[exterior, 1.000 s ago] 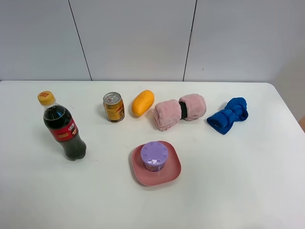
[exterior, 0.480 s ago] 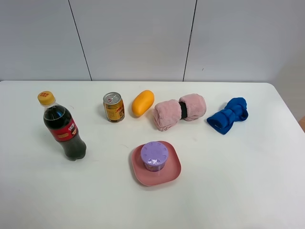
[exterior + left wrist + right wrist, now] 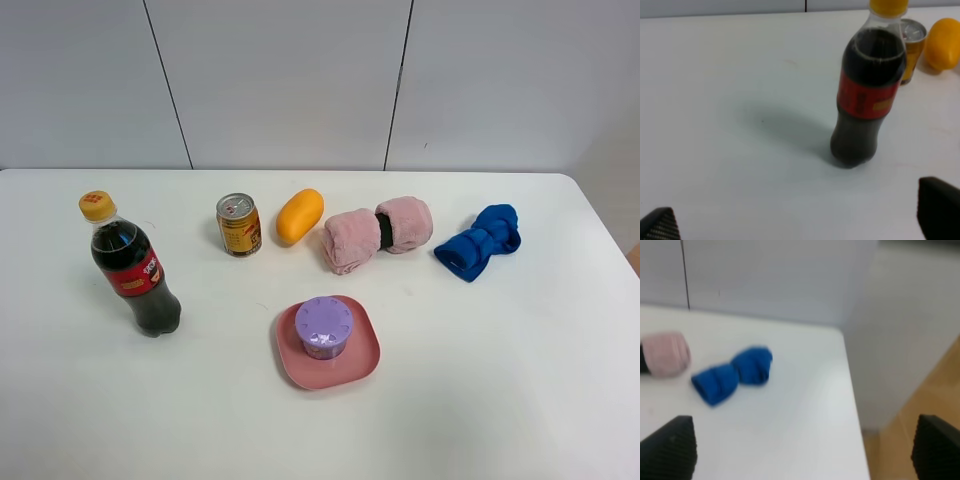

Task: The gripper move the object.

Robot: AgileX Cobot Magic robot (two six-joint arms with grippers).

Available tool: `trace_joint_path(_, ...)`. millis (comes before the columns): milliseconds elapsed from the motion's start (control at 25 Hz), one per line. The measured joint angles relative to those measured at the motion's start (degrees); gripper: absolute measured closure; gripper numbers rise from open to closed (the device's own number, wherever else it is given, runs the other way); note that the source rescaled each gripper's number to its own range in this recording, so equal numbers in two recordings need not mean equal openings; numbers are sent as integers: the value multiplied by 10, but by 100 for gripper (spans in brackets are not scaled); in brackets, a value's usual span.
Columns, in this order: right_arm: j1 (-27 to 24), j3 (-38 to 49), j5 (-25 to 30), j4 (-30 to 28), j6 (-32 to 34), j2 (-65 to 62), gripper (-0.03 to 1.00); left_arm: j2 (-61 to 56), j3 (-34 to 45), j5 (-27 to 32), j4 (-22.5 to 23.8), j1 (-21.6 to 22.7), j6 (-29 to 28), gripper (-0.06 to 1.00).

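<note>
The lavender round container (image 3: pixel 323 327) with a scalloped lid sits on the pink square plate (image 3: pixel 361 362) near the table's front middle. Neither arm shows in the exterior high view. The left gripper (image 3: pixel 800 222) shows only as two black fingertips spread wide apart, open and empty, above bare table near the cola bottle (image 3: pixel 868 90). The right gripper (image 3: pixel 802 447) also shows two black fingertips spread wide, open and empty, over the table's right end near the blue rolled cloth (image 3: pixel 732 374). The container is out of both wrist views.
A cola bottle (image 3: pixel 131 267) stands at the left. A gold can (image 3: pixel 239 225), an orange oval object (image 3: pixel 299 215), a pink rolled cloth (image 3: pixel 377 233) and the blue rolled cloth (image 3: pixel 480 241) lie in a row behind the plate. The table's right edge (image 3: pixel 852 405) drops to the floor.
</note>
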Motion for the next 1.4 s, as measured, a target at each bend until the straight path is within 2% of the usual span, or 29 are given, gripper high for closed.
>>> trace_joint_path(280,-59,154,-36,25,48,-96,39,0,0,0,0,0,0,-6)
trace_joint_path(440,-62,212,-55,64,72,-136,39,0,0,0,0,0,0,-6)
trace_joint_path(720,-62,275,-68,98,77,-137,39,0,0,0,0,0,0,-6)
trace_joint_path(1400,-62,288,-88,100,57,-137,39,0,0,0,0,0,0,-6)
